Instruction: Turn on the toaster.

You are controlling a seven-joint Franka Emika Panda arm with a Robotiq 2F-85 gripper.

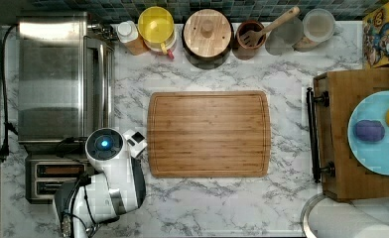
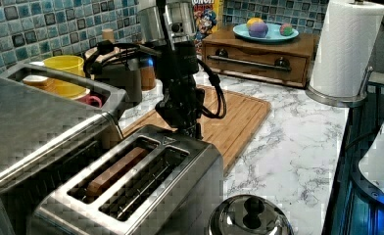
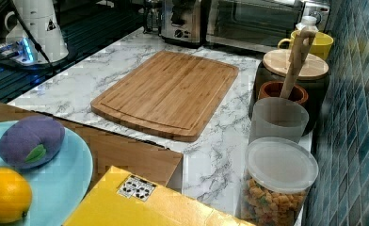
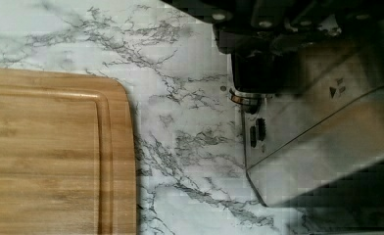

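Almost there — gripper (image 2: 190, 128) at the toaster's (image 2: 141, 191) far end

Toaster sits beside the oven (image 1: 58, 74) at the top view's left; the gripper is all but closed — it could slip off the lever.

Even, fairly bright overhead light falls on the white marbled surface (image 1: 222, 203), and shadows beneath the rectangular bamboo cutting board (image 1: 209, 134) are soft and thin. All four pictures are blocky and smeared with compression. The boxy brushed-steel toaster (image 2: 131, 181) carries dull grey reflections in the left view, broken into pixel squares. In the wrist view the black gripper (image 4: 258, 58) is a dark, unfocused mass, and the steel just beside it shows pale glare. A blue glow shines at the arm's white base (image 3: 25, 49).
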